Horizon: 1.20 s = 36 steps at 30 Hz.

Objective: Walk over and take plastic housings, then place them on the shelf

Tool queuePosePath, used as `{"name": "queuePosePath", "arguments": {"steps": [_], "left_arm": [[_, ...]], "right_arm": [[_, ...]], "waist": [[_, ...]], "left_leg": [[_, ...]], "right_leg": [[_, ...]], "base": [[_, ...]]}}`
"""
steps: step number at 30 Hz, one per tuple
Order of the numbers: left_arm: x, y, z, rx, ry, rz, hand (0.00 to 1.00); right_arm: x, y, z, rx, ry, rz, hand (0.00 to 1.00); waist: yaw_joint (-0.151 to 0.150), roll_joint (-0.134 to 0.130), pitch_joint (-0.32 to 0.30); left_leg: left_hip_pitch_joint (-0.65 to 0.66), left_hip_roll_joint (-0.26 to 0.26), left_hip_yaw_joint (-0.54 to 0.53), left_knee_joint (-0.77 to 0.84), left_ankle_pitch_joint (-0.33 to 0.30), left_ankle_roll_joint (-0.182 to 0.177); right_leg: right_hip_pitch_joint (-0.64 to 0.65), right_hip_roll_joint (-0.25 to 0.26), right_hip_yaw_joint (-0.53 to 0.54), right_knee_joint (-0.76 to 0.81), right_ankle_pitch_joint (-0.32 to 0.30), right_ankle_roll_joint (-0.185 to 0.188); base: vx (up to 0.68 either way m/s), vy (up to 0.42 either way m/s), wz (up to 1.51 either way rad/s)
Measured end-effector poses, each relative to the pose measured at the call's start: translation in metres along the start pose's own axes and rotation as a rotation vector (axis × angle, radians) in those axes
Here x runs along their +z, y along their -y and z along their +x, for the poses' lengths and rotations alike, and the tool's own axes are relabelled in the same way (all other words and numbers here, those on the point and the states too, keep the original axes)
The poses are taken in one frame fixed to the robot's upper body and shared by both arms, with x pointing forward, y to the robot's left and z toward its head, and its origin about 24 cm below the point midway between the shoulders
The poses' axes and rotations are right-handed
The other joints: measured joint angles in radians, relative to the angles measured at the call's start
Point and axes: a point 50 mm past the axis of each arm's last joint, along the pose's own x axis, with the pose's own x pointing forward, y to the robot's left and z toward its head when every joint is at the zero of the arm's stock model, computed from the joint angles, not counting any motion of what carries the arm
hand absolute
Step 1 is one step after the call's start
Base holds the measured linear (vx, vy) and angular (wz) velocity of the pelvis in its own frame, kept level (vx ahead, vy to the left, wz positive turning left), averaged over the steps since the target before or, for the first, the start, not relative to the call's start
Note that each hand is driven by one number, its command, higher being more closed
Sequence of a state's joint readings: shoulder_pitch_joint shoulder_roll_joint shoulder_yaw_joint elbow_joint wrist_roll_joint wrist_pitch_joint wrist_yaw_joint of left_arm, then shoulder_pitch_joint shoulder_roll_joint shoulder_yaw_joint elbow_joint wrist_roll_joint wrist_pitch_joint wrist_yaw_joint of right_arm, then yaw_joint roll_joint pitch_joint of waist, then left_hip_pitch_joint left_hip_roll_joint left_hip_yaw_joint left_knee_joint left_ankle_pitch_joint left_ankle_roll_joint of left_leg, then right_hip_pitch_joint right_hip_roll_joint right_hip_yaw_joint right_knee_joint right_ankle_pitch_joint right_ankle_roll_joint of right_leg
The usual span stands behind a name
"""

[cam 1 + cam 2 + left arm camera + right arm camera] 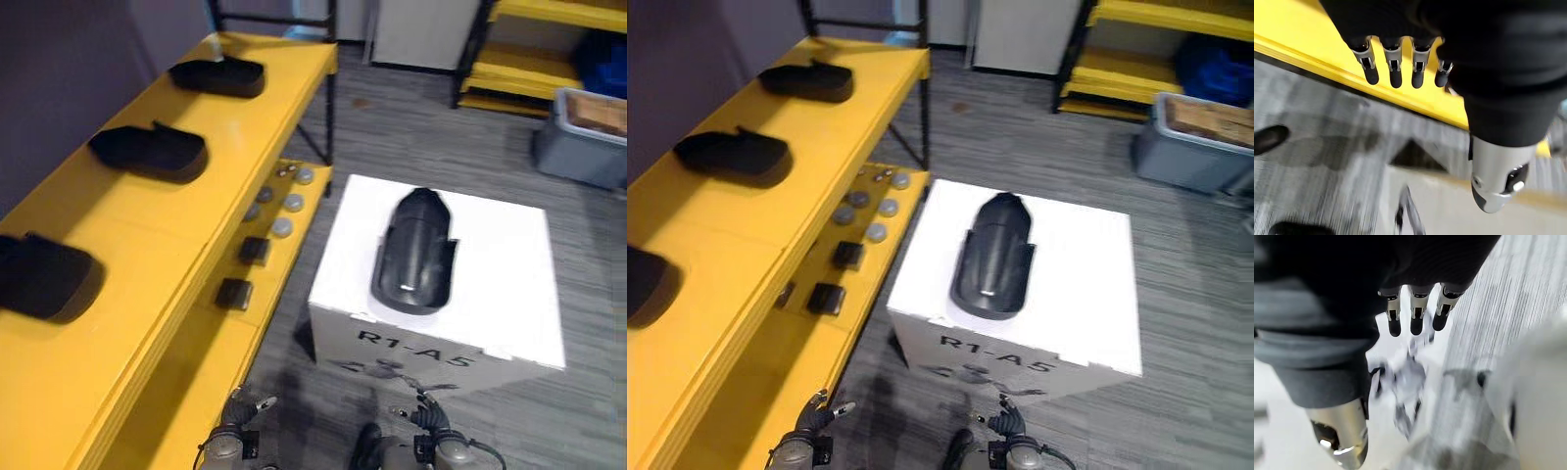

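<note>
left eye view, plastic housing (416,255): lay lengthwise on top of the white box (509,279), just right of centre, untouched.
left eye view, shelf (118,245): yellow, ran from 7 toward 12 o'clock; three shelved housings (147,152) sat apart along its top board.
left eye view, hands: left robot hand (233,436) and right robot hand (436,446) hung low at 6 o'clock, short of the box.
right eye view, lower board: grey discs (867,211) and black blocks (828,299) lay at 9 o'clock of the box.
left wrist view: fingers (1395,73) straight, nothing held; yellow shelf edge just past them.
right wrist view: fingers (1418,316) straight, empty; a blurred pale surface beyond, likely the box.
risk, grasp: the housing looked glossy and curved, so a one-sided grab could slide it off the box.
risk, approach: the left arm ran close to the shelf edge and could clip it.
risk, placing: the free gaps lay between shelved housings, so a careless set-down could knock one.
</note>
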<state>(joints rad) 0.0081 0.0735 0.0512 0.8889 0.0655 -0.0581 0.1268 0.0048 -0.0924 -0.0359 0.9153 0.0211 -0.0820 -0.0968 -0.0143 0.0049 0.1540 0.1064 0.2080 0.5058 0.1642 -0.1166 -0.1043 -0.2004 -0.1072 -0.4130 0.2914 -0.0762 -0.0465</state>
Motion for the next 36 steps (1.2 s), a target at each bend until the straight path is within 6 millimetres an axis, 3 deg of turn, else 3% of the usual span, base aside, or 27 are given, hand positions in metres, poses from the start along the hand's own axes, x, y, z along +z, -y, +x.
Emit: {"name": "queuePosePath", "arguments": {"steps": [2,4,5,6,7,9,10,11,13,19,21,25,30,32,35,36], "left_arm": [[-0.001,0.001,0.000,-0.002,-0.005,0.000,0.00],[-0.003,0.001,-0.001,-0.002,-0.011,0.000,0.00],[-0.008,0.002,-0.002,-0.004,-0.025,0.000,0.00],[-0.010,0.003,-0.003,-0.007,-0.031,0.000,0.00],[-0.014,0.006,-0.005,-0.012,-0.046,-0.003,0.00],[-0.017,0.010,-0.006,-0.021,-0.054,-0.007,0.00],[-0.017,0.011,-0.007,-0.023,-0.055,-0.009,0.00],[-0.017,0.012,-0.007,-0.024,-0.055,-0.010,0.00],[-0.020,0.009,-0.007,-0.018,-0.069,-0.003,0.00],[-0.021,0.004,-0.006,-0.008,-0.075,0.004,0.00],[-0.022,0.000,-0.006,-0.001,-0.078,0.009,0.00],[-0.025,-0.007,-0.007,0.015,-0.078,0.020,0.00],[-0.043,-0.012,-0.017,0.020,-0.109,0.020,0.00],[-0.055,-0.012,-0.024,0.014,-0.141,0.015,0.00],[-0.056,-0.013,-0.025,0.008,-0.140,0.016,0.00],[-0.058,-0.012,-0.025,0.004,-0.144,0.016,0.00]], "right_arm": [[-0.001,0.000,0.000,-0.002,-0.001,0.001,0.00],[-0.010,0.000,-0.004,-0.003,-0.027,0.006,0.00],[-0.016,0.003,-0.006,-0.012,-0.042,0.006,0.00],[-0.017,0.003,-0.006,-0.014,-0.045,0.006,0.00],[-0.017,0.006,-0.006,-0.024,-0.047,0.010,0.00],[-0.021,0.011,-0.007,-0.047,-0.059,0.022,0.00],[-0.021,0.013,-0.007,-0.055,-0.062,0.027,0.00],[-0.024,0.016,-0.008,-0.066,-0.069,0.031,0.00],[-0.030,0.017,-0.011,-0.075,-0.083,0.033,0.00],[-0.043,0.028,-0.018,-0.149,-0.114,0.158,0.00],[-0.037,0.035,-0.017,-0.176,-0.088,0.182,0.00],[-0.002,0.077,-0.020,-0.307,0.085,0.216,0.00],[0.079,0.166,-0.062,-0.540,0.466,0.102,0.00],[0.116,0.183,-0.085,-0.593,0.626,0.016,0.00],[0.149,0.184,-0.104,-0.605,0.773,-0.064,0.00],[0.171,0.177,-0.113,-0.583,0.869,-0.107,0.00]], "waist": [[-0.005,-0.005,0.002],[-0.005,-0.004,0.007],[-0.003,-0.001,0.015],[-0.003,0.002,0.019],[-0.003,0.005,0.024],[-0.001,0.000,0.033],[-0.001,0.002,0.033],[0.004,0.015,0.033],[0.009,0.024,0.029],[-0.005,0.019,0.012],[-0.004,0.019,0.011],[-0.018,0.017,0.002],[-0.026,0.015,-0.028],[-0.032,0.011,-0.044],[-0.032,0.007,-0.048],[-0.035,0.005,-0.056]], "left_leg": [[-0.017,0.027,0.000,0.082,-0.002,-0.002],[-0.080,0.100,-0.016,0.305,-0.005,-0.006],[-0.130,0.120,-0.099,0.431,-0.043,0.002],[-0.138,0.104,-0.145,0.434,-0.071,-0.012],[-0.153,0.056,-0.237,0.412,-0.111,-0.027],[-0.170,-0.040,-0.371,0.299,-0.129,-0.049],[-0.175,-0.060,-0.407,0.262,-0.128,-0.048],[-0.176,-0.077,-0.446,0.176,-0.106,-0.022],[-0.151,-0.073,-0.420,0.127,-0.054,0.025],[-0.061,-0.119,-0.381,0.012,-0.041,0.044],[-0.038,-0.121,-0.368,-0.009,-0.041,0.044],[-0.024,-0.127,-0.366,-0.036,-0.036,0.045],[-0.015,-0.136,-0.367,-0.077,-0.019,0.056],[-0.015,-0.137,-0.372,-0.093,-0.010,0.054],[-0.015,-0.134,-0.373,-0.101,-0.006,0.052],[-0.016,-0.133,-0.373,-0.106,-0.004,0.054]], "right_leg": [[0.017,0.026,0.030,-0.051,0.005,0.001],[0.064,0.067,0.073,-0.117,0.009,-0.001],[0.094,0.089,0.114,-0.141,0.030,-0.011],[0.103,0.096,0.134,-0.145,0.032,-0.010],[0.116,0.103,0.165,-0.151,0.032,-0.010],[0.143,0.103,0.211,-0.163,0.037,-0.006],[0.147,0.104,0.221,-0.163,0.038,-0.004],[0.150,0.113,0.244,-0.163,0.042,0.006],[0.163,0.126,0.287,-0.174,0.044,0.026],[0.213,0.092,0.307,-0.216,0.056,0.046],[0.224,0.093,0.320,-0.225,0.055,0.048],[0.234,0.092,0.321,-0.248,0.055,0.048],[0.235,0.091,0.323,-0.273,0.056,0.049],[0.235,0.094,0.322,-0.284,0.057,0.051],[0.234,0.098,0.322,-0.288,0.062,0.048],[0.235,0.101,0.323,-0.301,0.071,0.045]], "base": [[0.04,-0.063,-0.63],[0.06,-0.136,-0.69],[0.05,-0.103,-0.67],[0.06,-0.057,-0.83],[0.04,0.032,-0.73],[0.07,0.090,-0.71],[0.08,0.123,-0.69],[0.05,0.097,-0.61],[0.11,0.147,-0.64],[0.18,0.120,-0.14],[0.15,0.078,-0.18],[0.07,0.044,-0.03],[0.03,0.022,-0.01],[-0.01,-0.003,0.05],[-0.03,-0.010,-0.01],[-0.07,-0.007,-0.06]]}}
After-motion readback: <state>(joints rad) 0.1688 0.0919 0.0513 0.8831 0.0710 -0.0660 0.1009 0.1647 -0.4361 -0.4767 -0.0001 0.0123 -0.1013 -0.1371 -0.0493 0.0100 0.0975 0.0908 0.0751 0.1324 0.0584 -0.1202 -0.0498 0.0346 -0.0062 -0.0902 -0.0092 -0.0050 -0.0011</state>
